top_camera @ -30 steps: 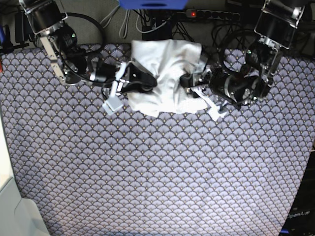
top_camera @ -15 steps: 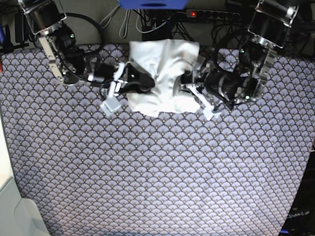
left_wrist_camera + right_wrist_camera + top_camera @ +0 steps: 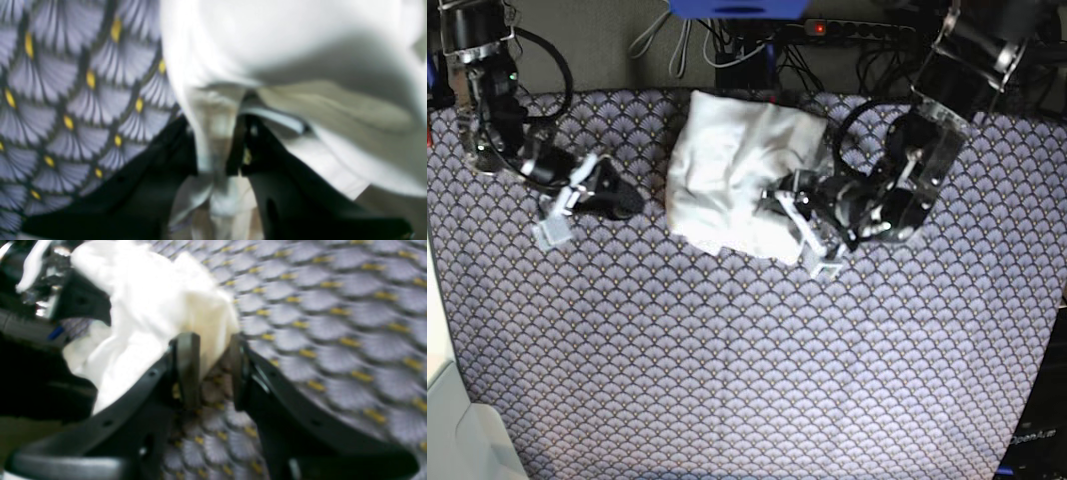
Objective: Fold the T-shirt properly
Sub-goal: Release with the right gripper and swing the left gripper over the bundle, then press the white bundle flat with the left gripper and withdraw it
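Base view vs. the earlier pics: right arm has let go and pulled back. The right end effector was at the shirt's edge w/ its tips on the cloth; now it sits well apart from it, over bare patterned surface. In the right wrist view its jaws stand partly open w/ only the pattern between them, the T-shirt just ahead of the tips, so it holds nothing.

Left arm has pushed in and swung lower. The left end effector has narrowed its jaws onto a pinch of white fabric; left wrist view shows a fold of the T-shirt running down between the two black fingers. Reads as a grip on the hem or a side fold, though blur hides exactly which edge.

The T-shirt itself has shifted a bit and looks more bunched: a rumpled, roughly four-sided bundle at the far middle of the surface, its far edge near the surface's back edge, cables just beyond. Near-right corner is where the left end effector bites.

Meaning for the task, as a guess: one fold stage prob. done or abandoned, w/ the left arm now taking over to drag or flip a flap. Not a neat fold yet; edges uneven, wrinkles throughout.

Orientation: long axis runs approx. from far-left to near-right in base view, slightly tilted. Can't tell which end is the collar; no neckline, sleeve or tag is clear.
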Available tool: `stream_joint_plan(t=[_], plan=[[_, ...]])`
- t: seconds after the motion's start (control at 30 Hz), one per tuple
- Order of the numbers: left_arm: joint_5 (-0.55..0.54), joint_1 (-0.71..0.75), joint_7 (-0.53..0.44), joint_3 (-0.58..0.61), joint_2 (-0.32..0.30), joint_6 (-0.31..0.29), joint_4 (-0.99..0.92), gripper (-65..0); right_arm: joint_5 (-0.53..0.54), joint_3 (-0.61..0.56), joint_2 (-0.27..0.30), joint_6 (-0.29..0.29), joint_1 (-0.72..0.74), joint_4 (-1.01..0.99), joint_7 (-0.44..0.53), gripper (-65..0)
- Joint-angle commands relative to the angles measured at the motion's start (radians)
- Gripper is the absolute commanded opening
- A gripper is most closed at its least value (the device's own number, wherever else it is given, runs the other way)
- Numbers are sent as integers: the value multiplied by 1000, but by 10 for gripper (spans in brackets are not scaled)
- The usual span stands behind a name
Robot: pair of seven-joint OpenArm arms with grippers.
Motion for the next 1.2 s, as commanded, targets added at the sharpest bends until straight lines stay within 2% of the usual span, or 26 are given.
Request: stream_joint_plan(t=[0.0,0.1,0.2,0.47,0.57,0.8,0.93,1.17], plan=[[2,-38,-11,27,1,2,13,-646,20,38,23,12,-7,15,22,-483],[68,-103,-6,113,10,2,-21,-646,20,141,26,12,-45,15,22,-483],[122,-160,-6,204,49,2,-88,-646,20,237,24,12,-79,15,22,-483],[368,-308,-17,428,139,0,-134,-646,19,382,21,12,-119,15,17,-483],[493,-341,-25,478,182,0,-136,-646,19,417,21,12,-137,4,18,-484],[690,-351,-157,630,233,-1,-137,-646,19,455,27,12,-145,-69,20,-484],[760,-351,-168,713,276,-1,-200,-646,19,471,27,12,-145,-77,20,-483],[947,-345,-175,810,356,-1,-323,-646,19,471,27,12,-140,-77,20,-483]])
